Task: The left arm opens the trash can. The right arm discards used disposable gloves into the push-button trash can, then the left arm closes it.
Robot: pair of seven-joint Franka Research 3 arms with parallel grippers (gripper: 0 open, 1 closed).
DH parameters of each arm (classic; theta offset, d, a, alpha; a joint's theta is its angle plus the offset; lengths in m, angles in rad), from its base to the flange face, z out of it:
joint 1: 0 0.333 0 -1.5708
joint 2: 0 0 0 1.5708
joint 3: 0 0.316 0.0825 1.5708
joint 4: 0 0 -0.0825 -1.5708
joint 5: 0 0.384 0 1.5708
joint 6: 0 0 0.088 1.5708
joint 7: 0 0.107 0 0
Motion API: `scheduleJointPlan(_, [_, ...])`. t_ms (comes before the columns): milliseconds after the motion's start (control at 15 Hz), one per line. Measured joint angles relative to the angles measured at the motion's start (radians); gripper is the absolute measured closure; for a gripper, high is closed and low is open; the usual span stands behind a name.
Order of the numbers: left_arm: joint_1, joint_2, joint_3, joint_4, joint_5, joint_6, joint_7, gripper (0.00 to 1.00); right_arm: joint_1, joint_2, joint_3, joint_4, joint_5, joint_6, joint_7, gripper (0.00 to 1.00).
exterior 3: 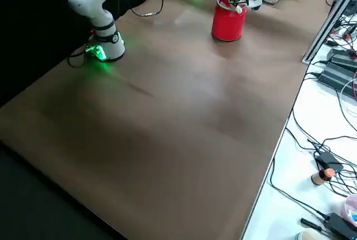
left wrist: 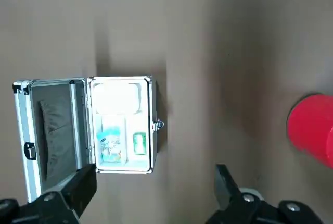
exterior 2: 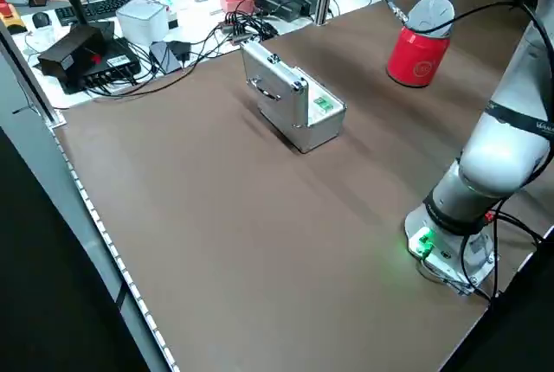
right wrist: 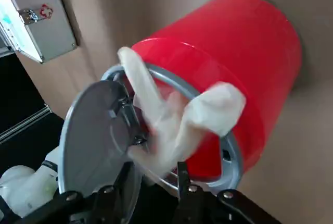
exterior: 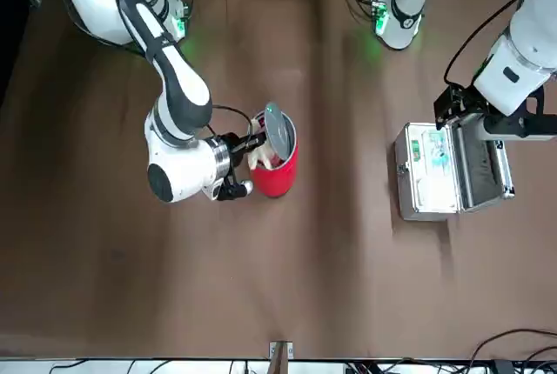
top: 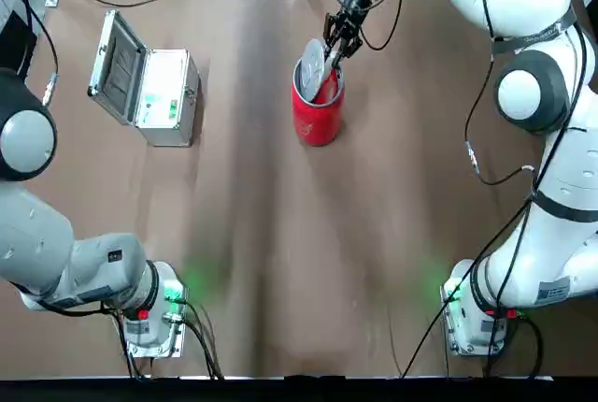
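Trash can (top: 317, 107) — red, mid-table, far side, lid (right wrist: 96, 135) tipped up. Right gripper (right wrist: 151, 182) at its mouth, open, gloves (right wrist: 171, 117) falling into the can — release goes straight down. Left gripper (left wrist: 156, 182) parked wide apart over the silver box (left wrist: 119, 125).

Overhead and front cameras face oppositely, sharing the trash can (top: 318, 103).

Both arms are glossy white with rounded grey joint caps; the right arm (top: 537, 93) trails a thin black cable, the left arm (top: 56, 252) matches it, and green lights glow at both bases.
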State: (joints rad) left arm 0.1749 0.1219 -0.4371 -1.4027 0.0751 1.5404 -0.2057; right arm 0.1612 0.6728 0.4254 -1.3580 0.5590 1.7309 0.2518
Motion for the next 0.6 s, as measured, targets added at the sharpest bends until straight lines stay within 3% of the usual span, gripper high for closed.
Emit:
scheduleJointPlan(400, [-0.001, 0.0, -0.002, -0.001, 0.0, 0.0, 0.0, 0.0, -0.009, 0.0, 0.0, 0.001, 0.007, -0.005, 0.001, 0.6])
scheduleJointPlan(600, [-0.003, 0.003, -0.028, -0.005, 0.0, 0.0, 0.001, 0.0, -0.041, 0.0, 0.0, 0.012, 0.007, -0.076, 0.003, 0.6])
